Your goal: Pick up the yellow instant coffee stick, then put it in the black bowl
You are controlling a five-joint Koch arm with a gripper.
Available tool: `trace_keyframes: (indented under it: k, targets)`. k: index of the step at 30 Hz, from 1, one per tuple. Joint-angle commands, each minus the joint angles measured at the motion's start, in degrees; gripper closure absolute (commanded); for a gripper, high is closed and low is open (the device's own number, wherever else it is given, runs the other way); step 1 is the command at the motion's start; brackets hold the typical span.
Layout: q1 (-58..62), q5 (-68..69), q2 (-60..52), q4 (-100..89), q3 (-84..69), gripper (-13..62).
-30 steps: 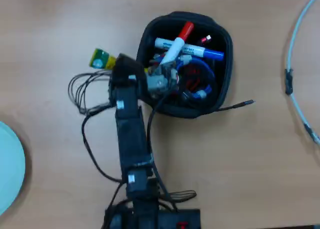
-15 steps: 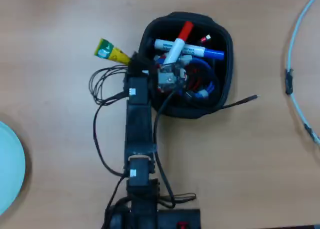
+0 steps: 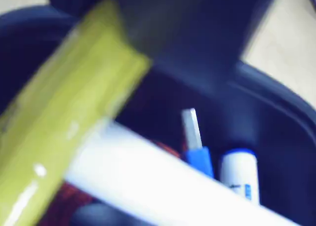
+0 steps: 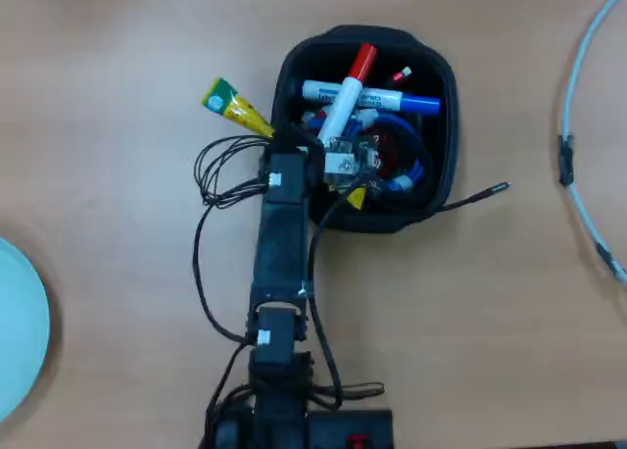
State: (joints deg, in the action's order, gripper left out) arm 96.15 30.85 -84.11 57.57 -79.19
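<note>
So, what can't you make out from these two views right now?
- Gripper, overhead view: the wrist body covers the jaws, so open or shut is unclear; in the wrist view it is only a dark blur.
- Yellow instant coffee stick, overhead view: its middle is hidden under the arm; whether it is gripped is unclear.
- Black bowl: some of its contents are blurred in the wrist view.
- Pale blue plate, overhead view: cut off by the left edge.

Wrist view is partly blurred for me; yellow instant coffee stick (image 3: 64,132) cut off at bottom-left edge. Overhead: stick's middle hidden under arm (image 4: 282,243), gripper (image 4: 328,165) jaws masked by wrist, can't read them. Pale blue plate (image 4: 18,322) cropped at picture's left edge.
</note>
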Motion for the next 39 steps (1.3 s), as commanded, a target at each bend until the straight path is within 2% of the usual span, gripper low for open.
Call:
trace_keyframes:
  k: [1,7,15,23,32,39]
  targets:
    - [0.53,-0.09,-2.2,-2.2,2.9,55.8]
    - [0.62,-1.23,-1.41,-2.72,3.34,55.0]
    - [1.85,0.26,6.5,-7.82,8.61,55.7]
    - [7.38,16.44,7.56,-5.89,9.23,55.8]
    - [7.12,15.91,7.82,-5.27,8.96,55.8]
    - [6.59,6.94,8.26,-6.15,8.53,53.3]
